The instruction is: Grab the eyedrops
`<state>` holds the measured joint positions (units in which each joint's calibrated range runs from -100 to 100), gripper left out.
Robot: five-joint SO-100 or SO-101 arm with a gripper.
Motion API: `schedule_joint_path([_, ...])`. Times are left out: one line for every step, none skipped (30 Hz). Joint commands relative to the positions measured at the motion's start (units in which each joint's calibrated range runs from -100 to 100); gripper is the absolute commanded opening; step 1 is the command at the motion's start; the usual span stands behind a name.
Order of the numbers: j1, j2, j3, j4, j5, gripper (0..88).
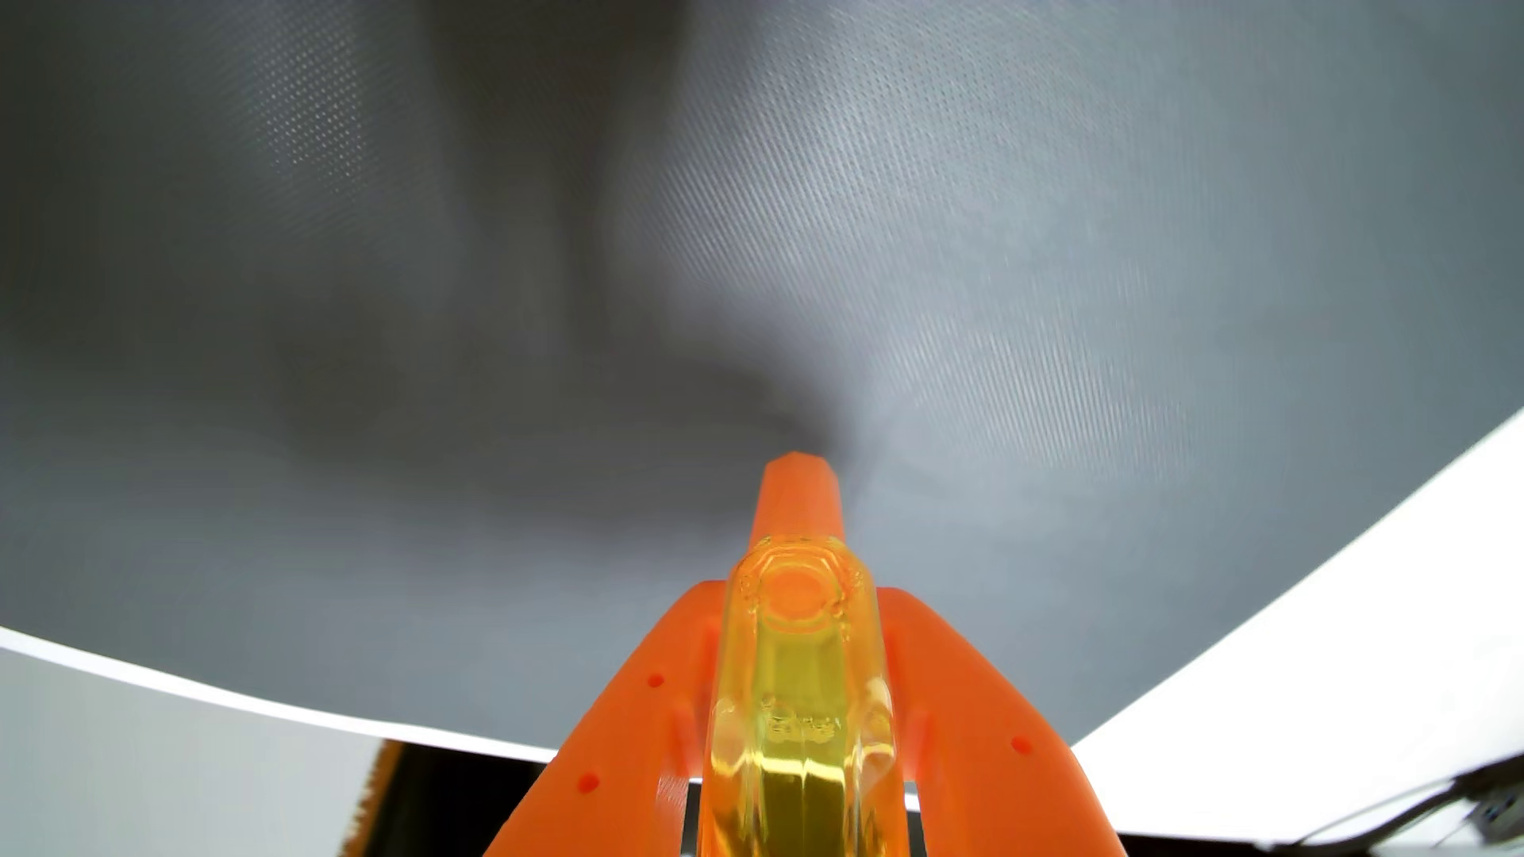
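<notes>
1. Since the yellow bottle sits right between the orange fingers, I read it as the eyedrops [796, 700]: clear amber plastic, cap end pointing away from the lens, long axis running along the gripper's.
2. Gripper [796, 486]: the two orange fingers [627, 709] flank the bottle on either side and look pressed against its body. Clamped on it, tips apart, just short of the cap. Contact patches themselves are hidden by the bottle, so grip firmness is a judgement.
3. Why held this way: gripping along the flat sides of the body gives the pads the widest bearing area, and a slick round cap would be a worse place to pinch. Likely the only stable option for something this smooth.
4. Bottle appears off the surface, with a soft shadow on the mat ahead of the fingertips. Height unclear in this wrist view.
5. Task status, my read: grab looks done or nearly so; remaining risk is the bottle slipping along the fingers.
6. Surface: grey mat [1072, 288], fine woven or dotted texture, no clutter visible on it.
7. Beyond the mat edge: white tabletop [1361, 659], bright, overexposed. A dark cable [1402, 807] sits at the lower right corner.
</notes>
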<state>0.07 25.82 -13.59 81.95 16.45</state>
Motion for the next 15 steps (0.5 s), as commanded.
schedule_joint_path([1.6,-1.1,-8.1,4.3,-3.7,0.6])
schedule_joint_path([2.2,-1.1,-9.9,5.3,-4.2,0.6])
schedule_joint_path([2.3,-1.1,-11.5,6.1,-4.5,0.6])
schedule_joint_path([2.7,-1.1,-13.0,7.1,-4.6,0.6])
schedule_joint_path([2.8,-1.1,-14.6,7.9,-5.0,0.6])
schedule_joint_path([2.9,-1.1,-16.0,8.9,-5.3,0.6])
schedule_joint_path([3.0,-1.1,-17.3,9.7,-5.6,0.6])
schedule_joint_path([3.3,-1.1,-18.3,10.5,-5.9,0.6])
schedule_joint_path([3.4,-1.1,-19.4,11.6,-6.2,0.6])
schedule_joint_path([3.5,-1.1,-20.0,12.3,-6.4,0.6])
schedule_joint_path([3.5,-1.1,-20.6,13.0,-6.6,0.6])
schedule_joint_path([3.5,-1.1,-21.0,13.5,-6.9,0.6])
schedule_joint_path([3.5,-1.1,-21.5,13.5,-7.0,0.6])
schedule_joint_path([3.5,-1.1,-21.7,13.5,-7.1,0.6])
schedule_joint_path([3.5,-1.5,-21.9,13.5,-7.1,0.6])
